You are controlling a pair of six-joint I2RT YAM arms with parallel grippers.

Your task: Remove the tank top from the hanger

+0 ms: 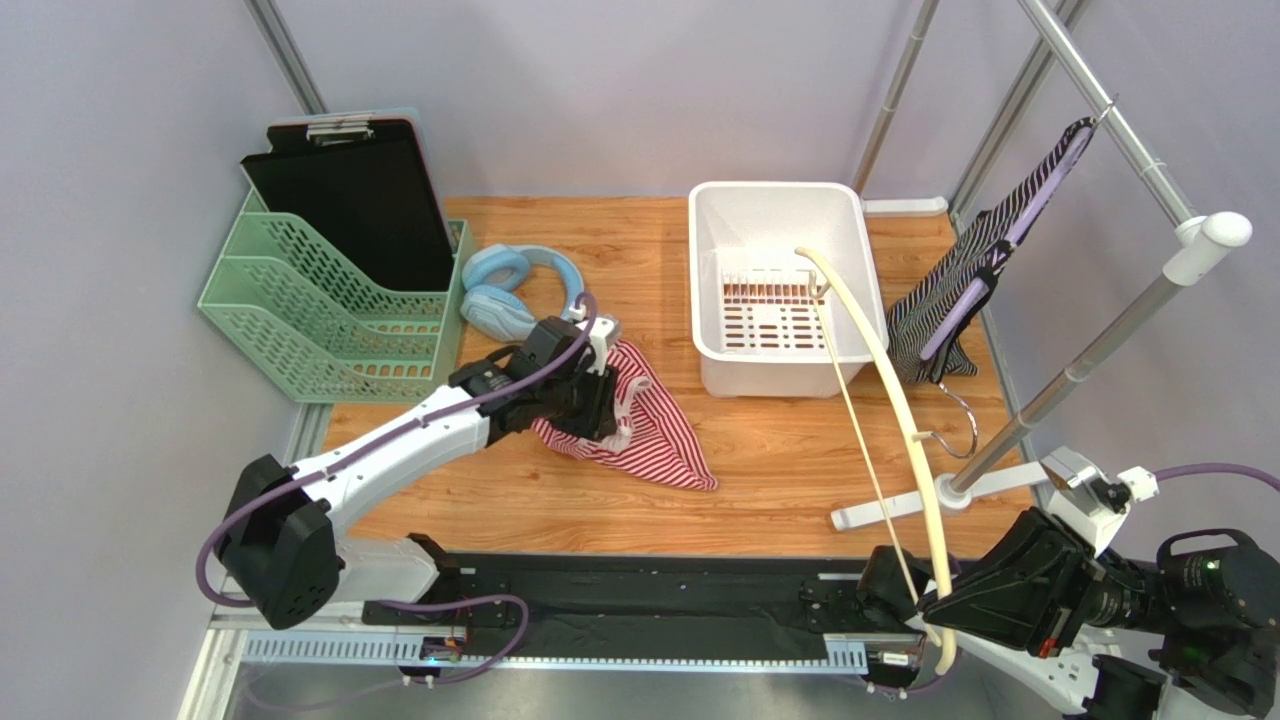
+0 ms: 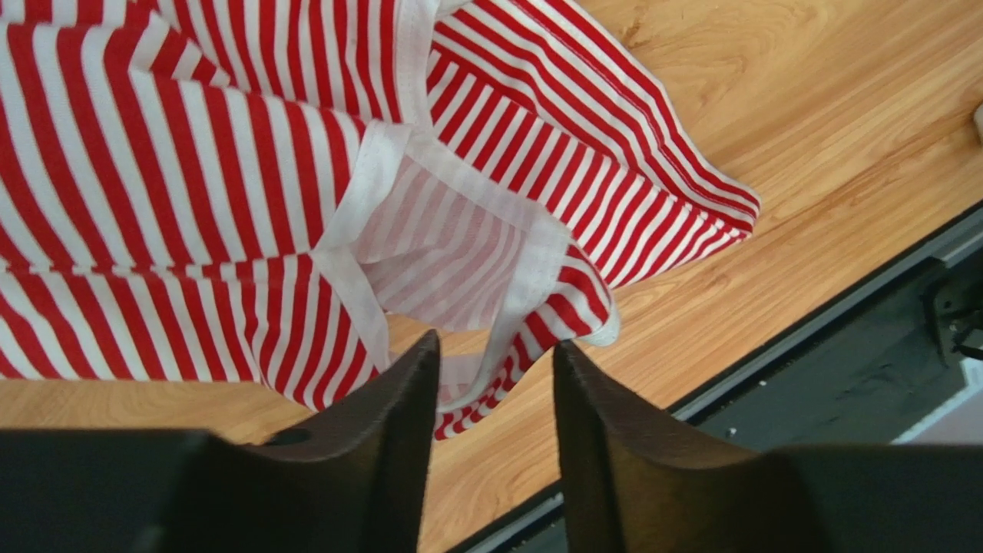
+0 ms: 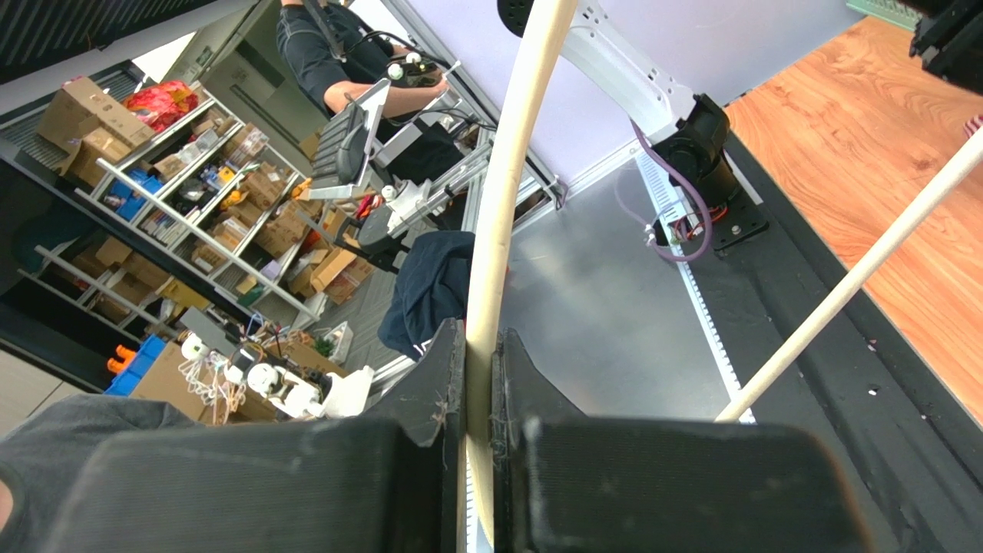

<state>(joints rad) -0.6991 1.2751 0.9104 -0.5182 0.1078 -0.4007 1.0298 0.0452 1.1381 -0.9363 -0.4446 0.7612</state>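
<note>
The red striped top [image 1: 661, 435] lies on the table [image 1: 781, 480], off the hanger [image 1: 887, 375], at 8 o'clock from the white bin [image 1: 699, 270]. The left gripper [image 2: 496, 357] hangs just over the top with its fingers spread, holding nothing. Down at 5 o'clock, the right gripper [image 3: 479, 346] pinches the hanger tight.

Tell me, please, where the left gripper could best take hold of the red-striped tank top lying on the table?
Probably the white-trimmed edge of the tank top, coming straight down from above. The cloth lies limp on the table, but there the trim folds into a raised loop that can be pinched, and the left gripper hangs right over it.
</note>
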